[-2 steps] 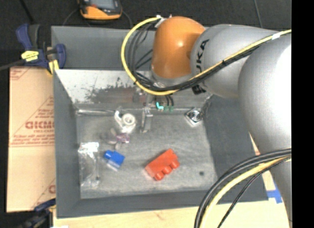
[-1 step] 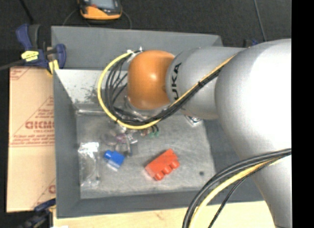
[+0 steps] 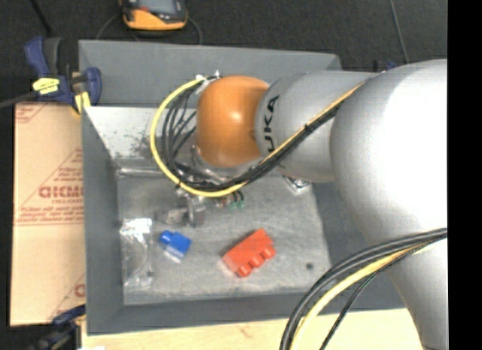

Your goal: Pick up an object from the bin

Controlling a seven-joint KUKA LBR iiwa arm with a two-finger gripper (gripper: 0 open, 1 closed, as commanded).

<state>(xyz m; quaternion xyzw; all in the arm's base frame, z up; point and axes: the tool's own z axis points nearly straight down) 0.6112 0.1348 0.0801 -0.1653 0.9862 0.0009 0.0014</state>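
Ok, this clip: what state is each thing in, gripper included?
gripper: low over the bin floor, mid-bin, touching no piece as far as I can see.
blue block: lying loose on the floor, just in front of the gripper.
red block: lying flat, loose, apart from the rest.
clear plastic bag: crumpled, lying by the left wall.

The arm [image 3: 361, 138], with its orange cover [image 3: 230, 119] and looped cables [image 3: 160, 141], hangs over the bin's [image 3: 102, 213] floor from 10 to 2 o'clock and closes off that side from above. A crumpled clear wrapper [image 3: 137, 237] lies near the wall at 9 o'clock, with a small blue block [image 3: 175, 244] just beside it at 8 and a red toothed block [image 3: 248, 253] at 5. Bare floor lies open between the two blocks at 6 to 7 o'clock, along the near wall, and at 3 to 4.
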